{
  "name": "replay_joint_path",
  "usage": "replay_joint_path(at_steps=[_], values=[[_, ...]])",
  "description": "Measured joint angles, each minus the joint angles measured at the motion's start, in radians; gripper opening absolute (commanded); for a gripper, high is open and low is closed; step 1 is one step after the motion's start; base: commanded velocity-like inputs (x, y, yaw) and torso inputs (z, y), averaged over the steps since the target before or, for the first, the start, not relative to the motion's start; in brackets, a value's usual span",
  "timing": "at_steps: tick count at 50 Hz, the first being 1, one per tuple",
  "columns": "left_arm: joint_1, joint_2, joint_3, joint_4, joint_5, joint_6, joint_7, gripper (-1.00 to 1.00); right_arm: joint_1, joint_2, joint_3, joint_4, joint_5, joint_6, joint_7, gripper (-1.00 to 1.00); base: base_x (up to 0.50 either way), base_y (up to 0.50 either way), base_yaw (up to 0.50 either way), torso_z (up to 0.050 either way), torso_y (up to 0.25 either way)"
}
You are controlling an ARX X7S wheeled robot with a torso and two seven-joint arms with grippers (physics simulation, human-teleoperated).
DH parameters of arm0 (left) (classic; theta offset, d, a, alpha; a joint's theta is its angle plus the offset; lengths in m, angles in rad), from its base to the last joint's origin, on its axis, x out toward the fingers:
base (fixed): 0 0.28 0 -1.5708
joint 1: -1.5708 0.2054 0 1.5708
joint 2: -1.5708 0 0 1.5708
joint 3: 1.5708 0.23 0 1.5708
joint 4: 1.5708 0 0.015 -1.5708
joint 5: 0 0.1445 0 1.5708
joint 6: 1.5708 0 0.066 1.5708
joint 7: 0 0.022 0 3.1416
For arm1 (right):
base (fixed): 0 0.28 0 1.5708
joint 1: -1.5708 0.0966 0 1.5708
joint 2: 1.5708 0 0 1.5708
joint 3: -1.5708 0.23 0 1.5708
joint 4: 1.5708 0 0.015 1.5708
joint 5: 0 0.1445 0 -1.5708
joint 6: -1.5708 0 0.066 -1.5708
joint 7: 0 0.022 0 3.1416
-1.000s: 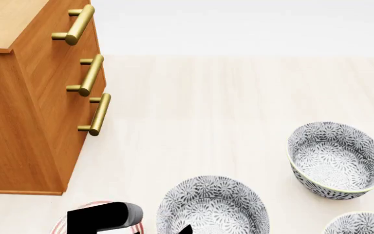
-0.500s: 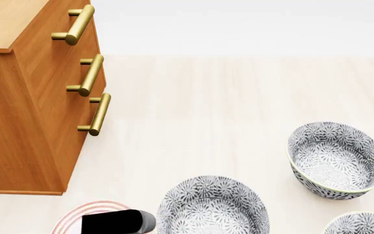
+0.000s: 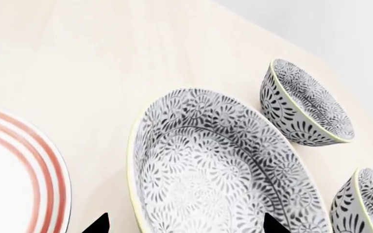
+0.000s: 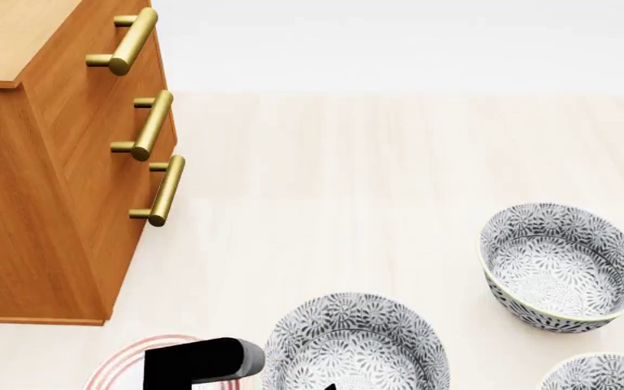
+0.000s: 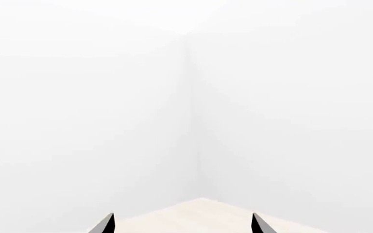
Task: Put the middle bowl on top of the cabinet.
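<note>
The middle bowl (image 4: pixel 356 345), grey-and-white floral with a pale rim, stands low in the centre of the head view and fills the left wrist view (image 3: pixel 219 170). My left gripper (image 3: pixel 185 228) is open and hovers at its rim, one fingertip (image 3: pixel 99 225) outside the rim and the other (image 3: pixel 271 225) over the inside. It touches nothing. Only the black left arm (image 4: pixel 198 361) shows in the head view. The orange-brown cabinet (image 4: pixel 41 179) stands at the left, its top (image 4: pixel 9 36) bare. My right gripper (image 5: pixel 181 225) is open and empty, facing white walls.
Two identical bowls sit to the right, one further back (image 4: pixel 561 264) (image 3: pixel 306 104) and one at the lower edge (image 4: pixel 604 374) (image 3: pixel 368 204). A white plate with red rings (image 4: pixel 127 357) (image 3: pixel 18 170) lies under my left arm. Three brass handles (image 4: pixel 149 122) stick out from the cabinet front.
My left arm has shifted right in the head view, towards the middle bowl. The bowls and the cabinet have not moved.
</note>
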Motion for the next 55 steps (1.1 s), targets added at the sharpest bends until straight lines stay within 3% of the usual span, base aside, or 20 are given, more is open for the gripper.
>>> replay_joint_path(at_steps=[55], values=[[-0.085, -0.001, 0.068, -0.17, -0.049, 0.059, 0.028, 1.0, -0.032, -0.005, 0.007, -0.022, 0.003, -0.028, -0.003, 1.0, 0.0, 0.0, 0.0, 0.0, 0.0]])
